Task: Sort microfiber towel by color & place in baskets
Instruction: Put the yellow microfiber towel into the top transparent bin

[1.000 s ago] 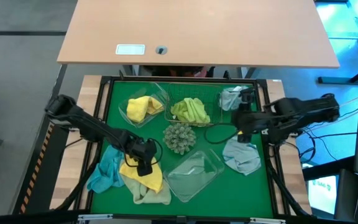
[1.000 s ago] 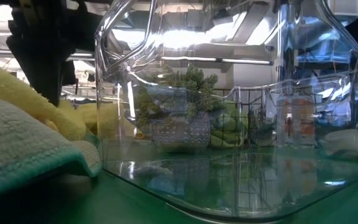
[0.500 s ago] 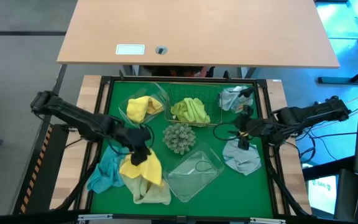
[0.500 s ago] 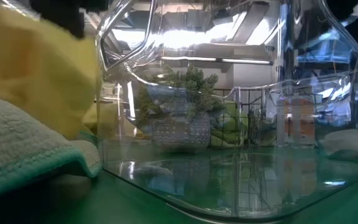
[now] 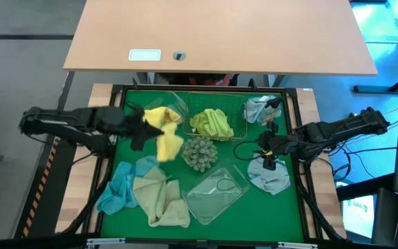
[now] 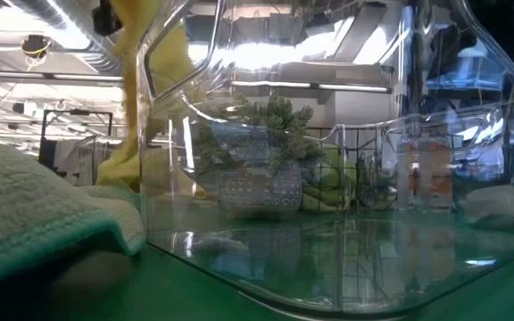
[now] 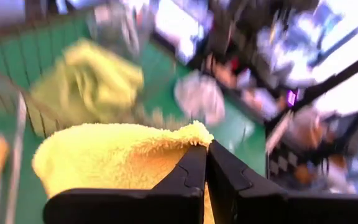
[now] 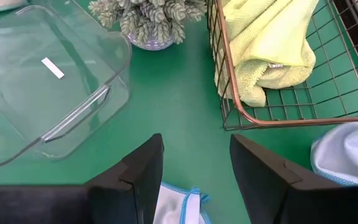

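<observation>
My left gripper is shut on a bright yellow towel, lifted beside the far-left clear tub that holds another yellow towel. In the low view the held towel hangs high. My right gripper is open well above a grey-blue towel; that towel's blue-edged cloth shows between its fingers. A lime towel lies in the wire basket. A light blue towel and a pale sage towel lie flat near the left. My left gripper pinches the yellow towel at an upper edge between its two shut fingers, coming about level from the table's left. The towel is lifted clear of the table and hangs slack below and beyond the fingertips.
A spiky grey-green ball stands mid-table. An empty clear tub lies near it, toward the near edge. A pale blue towel and a small bottle sit at the far right. A raised frame edges the green mat.
My left gripper has risen from the pile near the near-left corner and swung toward the far-left tub, carrying the yellow towel clear of the sage towel, which stays flat. My right gripper has drawn a little toward the near edge and down over the grey-blue towel.
</observation>
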Controlling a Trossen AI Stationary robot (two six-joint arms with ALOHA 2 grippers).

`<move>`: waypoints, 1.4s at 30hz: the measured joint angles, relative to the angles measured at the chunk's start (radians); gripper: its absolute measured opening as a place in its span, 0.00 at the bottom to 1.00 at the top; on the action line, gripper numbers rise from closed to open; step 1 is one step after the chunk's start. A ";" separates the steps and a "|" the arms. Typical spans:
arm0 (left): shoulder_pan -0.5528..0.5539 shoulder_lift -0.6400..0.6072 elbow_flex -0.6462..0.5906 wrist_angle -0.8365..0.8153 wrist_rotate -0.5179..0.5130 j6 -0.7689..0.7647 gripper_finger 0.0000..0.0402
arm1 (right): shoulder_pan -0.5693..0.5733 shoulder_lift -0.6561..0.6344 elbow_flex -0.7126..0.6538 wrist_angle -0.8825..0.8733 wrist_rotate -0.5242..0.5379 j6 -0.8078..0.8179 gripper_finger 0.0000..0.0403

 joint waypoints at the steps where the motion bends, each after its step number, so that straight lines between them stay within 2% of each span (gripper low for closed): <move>1: 0.018 -0.017 0.000 0.023 -0.014 0.019 0.00 | 0.000 0.000 0.000 0.000 0.000 0.000 0.46; 9: 0.147 -0.092 0.001 0.153 -0.121 0.216 0.00 | 0.000 0.000 0.000 -0.001 0.000 0.000 0.46; 14: 0.248 -0.098 0.001 0.139 -0.224 0.309 0.00 | 0.000 0.000 0.000 -0.001 0.000 -0.001 0.46; 20: 0.371 -0.056 0.001 0.078 -0.235 0.361 0.00 | 0.000 0.000 0.000 -0.001 0.000 -0.001 0.46; 28: 0.464 0.119 0.001 -0.130 -0.207 0.308 0.00 | 0.000 0.000 0.001 -0.001 -0.012 -0.001 0.46; 42: 0.479 0.521 0.000 -0.141 -0.062 0.309 0.00 | 0.000 0.000 0.001 -0.002 -0.071 -0.001 0.46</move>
